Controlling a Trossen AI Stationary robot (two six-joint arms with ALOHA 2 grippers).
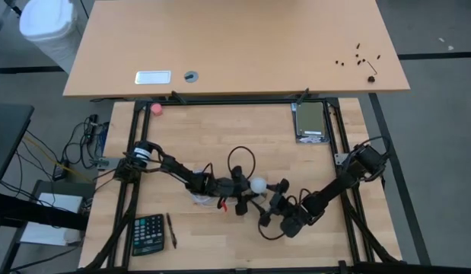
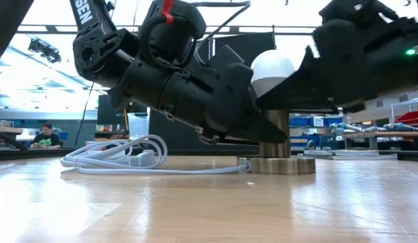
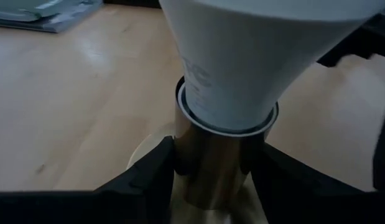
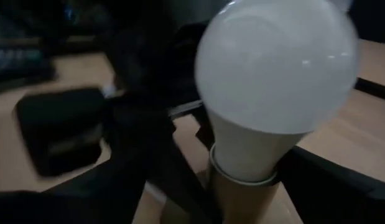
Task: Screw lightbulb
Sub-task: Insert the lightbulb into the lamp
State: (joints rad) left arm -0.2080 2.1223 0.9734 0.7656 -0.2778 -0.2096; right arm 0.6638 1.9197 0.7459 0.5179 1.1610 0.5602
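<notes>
Wooden boards run under both my arms, with a pale desk beyond and a busy workshop behind it, where a person (image 2: 45,135) sits far off at a bench; none of that is near enough to trouble me.

On the table (image 1: 220,129), well off from my left pincer, lie a calculator (image 1: 148,233) and a pen (image 1: 171,229); a white cord (image 2: 121,159) loops on the wood just behind that pincer and runs to the round metal base (image 2: 279,164); a snag in that loop could drag the base sideways if I twist hard.

My left pincer (image 3: 214,163) is pinching the brass socket (image 3: 214,168), one finger on each side of the tube, just under the bulb's collar; my right pincer (image 4: 267,186) sits spread wide around the lightbulb (image 4: 276,81), its fingers apart from the glass on both sides, so nothing but the socket steadies the bulb now.

That lightbulb stands upright in the socket, directly above my left fingers and between my right ones; how deep the thread sits I cannot tell, since the collar hides it.

My worries, I judge: if the thread has barely caught, the bulb may lean or tip out; closing my right fingers off-centre on smooth round glass could slip or push it crooked and cross the thread; a weak left hold would let the socket spin along with the bulb.
</notes>
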